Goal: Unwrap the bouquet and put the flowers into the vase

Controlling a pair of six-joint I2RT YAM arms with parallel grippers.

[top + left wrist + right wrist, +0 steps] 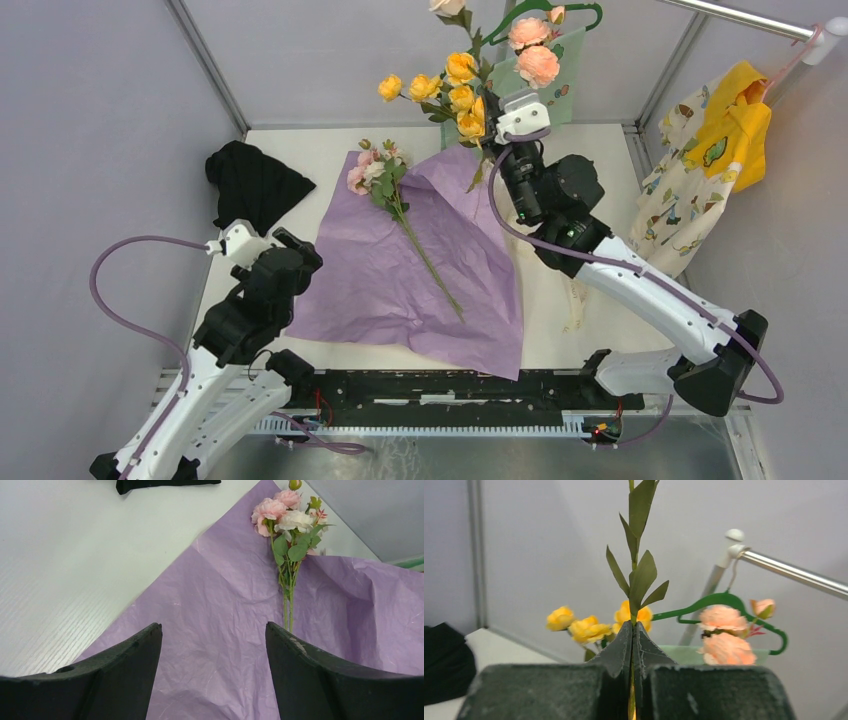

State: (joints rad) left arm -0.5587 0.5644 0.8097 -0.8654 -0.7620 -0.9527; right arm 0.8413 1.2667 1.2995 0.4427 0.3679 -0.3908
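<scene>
The purple wrapping paper [420, 270] lies spread flat on the table. One pink and one cream flower [378, 172] [285, 517] lie on it, their stems running toward the near side. My left gripper [300, 250] [213, 630] hangs open over the paper's left part, with nothing between its fingers. My right gripper [492, 125] [632, 630] is raised at the back, shut on a leafy green flower stem [636, 575]. Yellow roses [455, 90] [584, 627] and peach roses [535, 50] [724, 640] stand upright just behind it. The vase is hidden behind the right gripper.
A black cloth [252, 180] lies at the back left corner. A cream ribbon [577, 300] rests on the table under the right arm. A green hanger [560, 12] and a yellow-and-patterned garment [710, 150] hang from a rail [740, 18] at the back right.
</scene>
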